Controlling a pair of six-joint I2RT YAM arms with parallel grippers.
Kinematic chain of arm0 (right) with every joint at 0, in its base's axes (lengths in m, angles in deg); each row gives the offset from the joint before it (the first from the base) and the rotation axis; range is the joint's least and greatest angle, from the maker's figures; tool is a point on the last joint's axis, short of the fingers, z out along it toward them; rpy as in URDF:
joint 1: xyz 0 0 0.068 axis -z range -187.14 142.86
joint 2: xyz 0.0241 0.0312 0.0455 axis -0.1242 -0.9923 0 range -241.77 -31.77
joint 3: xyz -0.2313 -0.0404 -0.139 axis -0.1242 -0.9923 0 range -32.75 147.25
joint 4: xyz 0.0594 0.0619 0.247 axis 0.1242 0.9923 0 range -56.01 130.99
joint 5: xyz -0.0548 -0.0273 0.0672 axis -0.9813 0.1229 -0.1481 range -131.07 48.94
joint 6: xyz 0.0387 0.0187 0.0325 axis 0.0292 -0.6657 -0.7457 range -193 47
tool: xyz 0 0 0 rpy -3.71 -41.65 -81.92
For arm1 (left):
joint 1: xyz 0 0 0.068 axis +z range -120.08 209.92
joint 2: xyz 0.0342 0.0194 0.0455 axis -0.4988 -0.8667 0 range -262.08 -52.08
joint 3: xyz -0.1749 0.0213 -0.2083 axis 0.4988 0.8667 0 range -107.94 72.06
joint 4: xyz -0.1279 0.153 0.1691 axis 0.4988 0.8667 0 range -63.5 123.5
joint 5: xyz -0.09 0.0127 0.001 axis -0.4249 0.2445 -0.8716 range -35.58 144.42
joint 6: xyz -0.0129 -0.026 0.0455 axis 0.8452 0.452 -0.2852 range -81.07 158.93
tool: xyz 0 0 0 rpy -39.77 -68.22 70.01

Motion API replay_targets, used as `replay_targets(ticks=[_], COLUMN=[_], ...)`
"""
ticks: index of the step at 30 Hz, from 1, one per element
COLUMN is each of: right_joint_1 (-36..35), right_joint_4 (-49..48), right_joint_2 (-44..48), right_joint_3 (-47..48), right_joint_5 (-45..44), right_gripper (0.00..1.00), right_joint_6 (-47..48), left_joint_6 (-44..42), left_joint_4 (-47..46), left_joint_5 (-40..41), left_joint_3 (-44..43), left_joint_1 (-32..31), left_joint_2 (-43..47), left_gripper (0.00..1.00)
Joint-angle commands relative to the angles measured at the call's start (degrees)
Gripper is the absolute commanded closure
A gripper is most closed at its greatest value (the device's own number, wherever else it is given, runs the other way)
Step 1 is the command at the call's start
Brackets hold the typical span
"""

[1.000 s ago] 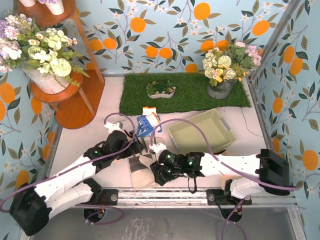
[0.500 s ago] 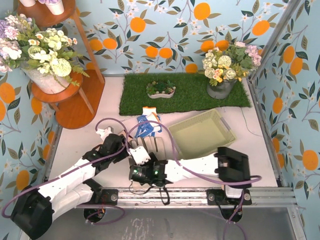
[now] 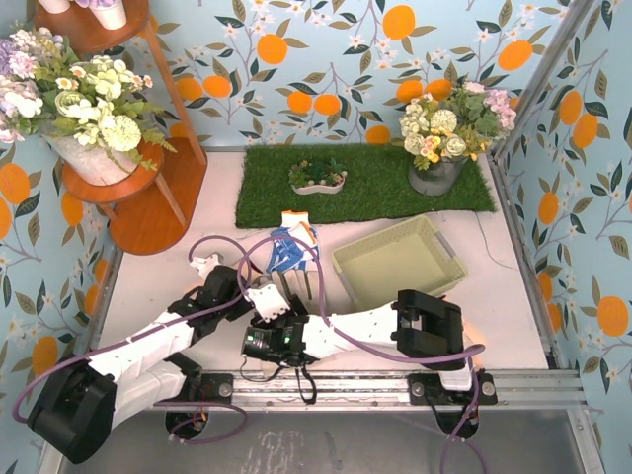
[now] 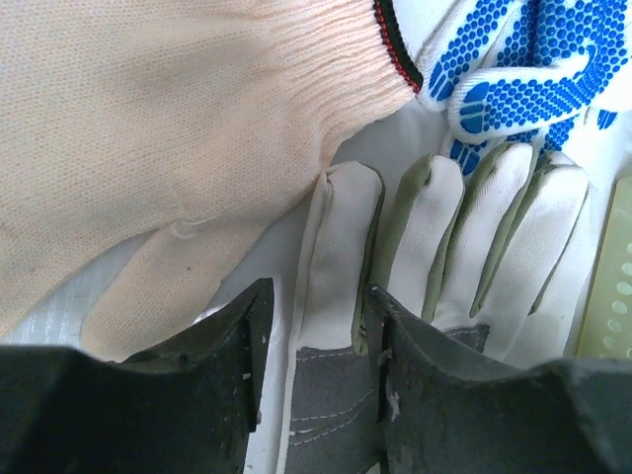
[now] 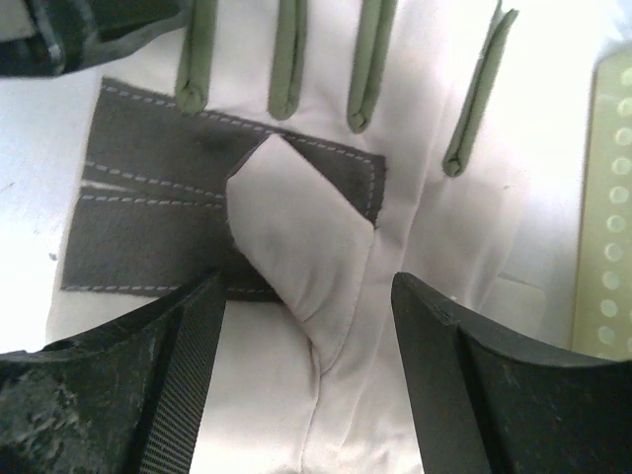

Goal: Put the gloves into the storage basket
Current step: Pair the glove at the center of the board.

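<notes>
The grey-and-cream work glove point(image 3: 302, 284) lies flat just left of the pale green storage basket point(image 3: 400, 259). The blue-and-white glove point(image 3: 291, 247) lies behind it. My left gripper point(image 4: 318, 326) is low over the work glove point(image 4: 434, 237) and open. Its jaws stand either side of the glove's outermost finger without pinching it. A peach-tan glove point(image 4: 148, 118) lies to its left, and the blue-and-white glove point(image 4: 523, 69) shows at top right. My right gripper point(image 5: 306, 286) stands open, wide over the work glove's point(image 5: 296, 227) folded thumb and palm. The basket's rim point(image 5: 607, 197) is at the right edge.
A green grass mat point(image 3: 365, 183) lies behind the basket. On it stand a small white dish of plants point(image 3: 318, 178) and a flower pot point(image 3: 439, 163). A wooden stand with flowers point(image 3: 109, 148) fills the back left. Patterned walls close three sides. My left gripper's body point(image 5: 89, 30) shows close by in the right wrist view.
My right arm has folded leftwards and brought its gripper over the work glove. The left gripper's jaws have narrowed around the glove's outer finger. The gloves and the basket lie where they were.
</notes>
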Motion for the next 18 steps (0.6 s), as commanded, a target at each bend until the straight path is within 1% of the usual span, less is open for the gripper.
replay_targets(ticks=[1,8,13,18], right_joint_1=[1.25,3.95,4.88,5.17], right_joint_4=[0.29,-4.82,-3.54,-4.47], right_joint_2=[1.57,3.78,4.21,7.41], right_joint_3=[1.03,-1.51,-1.49,-4.06], right_joint_5=[-7.00,-5.70,-6.64,-6.07], right_gripper=[0.37,0.43,0.47,0.51], right_joint_6=[-3.55,-1.59,-2.10,-2.97], left_joint_6=[-0.54,-0.63,-0.20,-0.16], left_joint_4=[-4.82,-4.76,-4.78,-6.10], left_joint_5=[-0.61,-0.56,-0.20,-0.45], left_joint_3=[0.49,0.97,1.49,2.10], left_joint_1=[0.55,0.66,0.74,0.74], left_joint_2=[0.28,1.70,2.51,2.62], left_gripper=[0.57,0.69,0.76,0.80])
